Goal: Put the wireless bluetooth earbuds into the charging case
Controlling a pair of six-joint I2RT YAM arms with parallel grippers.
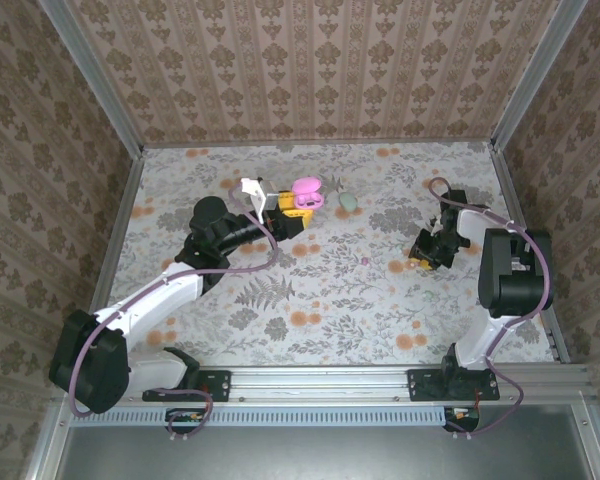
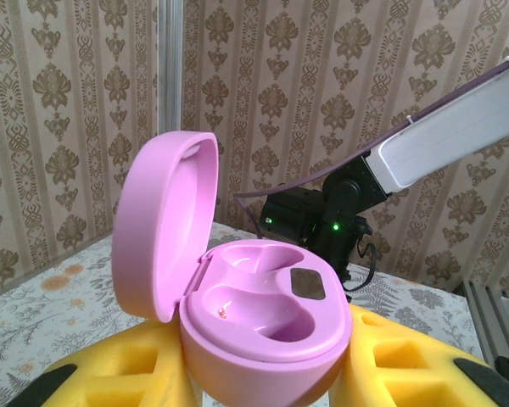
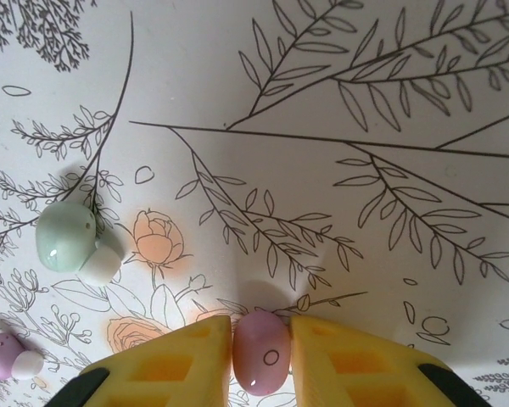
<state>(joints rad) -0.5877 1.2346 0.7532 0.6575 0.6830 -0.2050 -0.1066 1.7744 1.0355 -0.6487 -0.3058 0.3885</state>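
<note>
My left gripper is shut on the pink charging case at the back middle of the table. In the left wrist view the case sits between the yellow fingers, its lid hinged up to the left and both wells bare. My right gripper stands low at the right. Its yellow jaws are part open around a pink earbud just over the table. A second pink earbud lies near the middle of the table, seen from above as a speck.
A mint-green oval case lies right of the pink one. A mint-green earbud with a white tip rests on the flowered cloth left of my right gripper. Metal rails and papered walls close in the table.
</note>
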